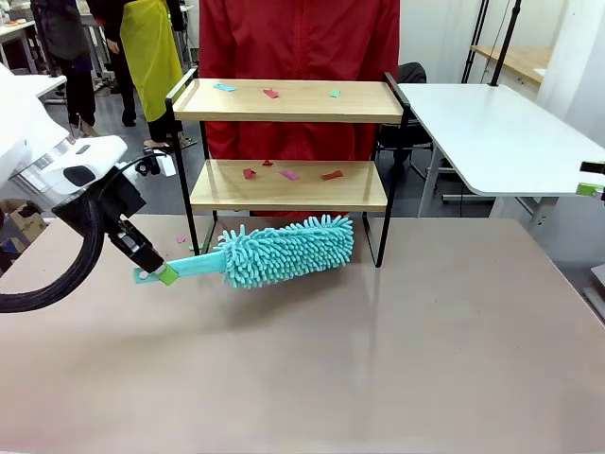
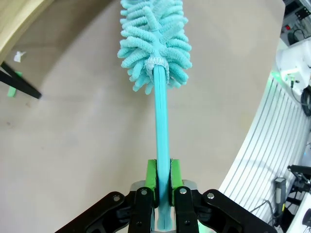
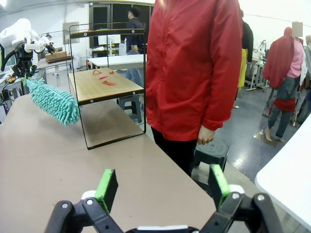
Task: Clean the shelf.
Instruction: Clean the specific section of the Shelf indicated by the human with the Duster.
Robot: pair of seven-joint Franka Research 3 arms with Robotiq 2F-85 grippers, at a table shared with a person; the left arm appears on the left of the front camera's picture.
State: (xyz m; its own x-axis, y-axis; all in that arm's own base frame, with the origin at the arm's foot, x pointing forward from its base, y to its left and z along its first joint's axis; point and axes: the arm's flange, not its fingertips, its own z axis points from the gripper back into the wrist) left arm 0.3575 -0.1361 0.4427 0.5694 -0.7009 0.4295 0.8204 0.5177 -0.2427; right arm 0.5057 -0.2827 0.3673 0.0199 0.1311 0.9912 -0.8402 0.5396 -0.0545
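1. Currently the shelf (image 1: pixel 293 104) stands at the far middle of the brown table (image 1: pixel 425 331), directly in front of a person (image 1: pixel 298 38) in a red jacket. Both of its wooden boards carry small paper scraps (image 1: pixel 288 174), red, pink and blue-green.
2. Left gripper (image 2: pixel 163 177): jaws clamped on the end of the handle of a turquoise duster (image 1: pixel 284 251). In the front view the fluffy head hangs just above the table, near the shelf's lower left post and below the lower board.
3. Right gripper (image 3: pixel 163 182): jaws wide apart, nothing between the green pads. It looks along the table edge toward the person and the shelf's side.
4. Handling judgement, shelf: thin black frame and light boards, so probably light and stiff. A firm sideways sweep could slide it or rock it. If it needs steadying, an upright post or a raised side rail looks the sound place to hold; the board edges offer less.
5. Handling judgement, duster: rigid plastic handle, soft floppy head, little weight. The grip sits far back, which gives reach but leaves leverage on the pads.
6. The scraps look near weightless and may flutter off rather than gather; the raised side rails leave room for sweeping out sideways, so front, back or side can be the exit.
7. Task status, judged: cleaning seems begun, boards littered.
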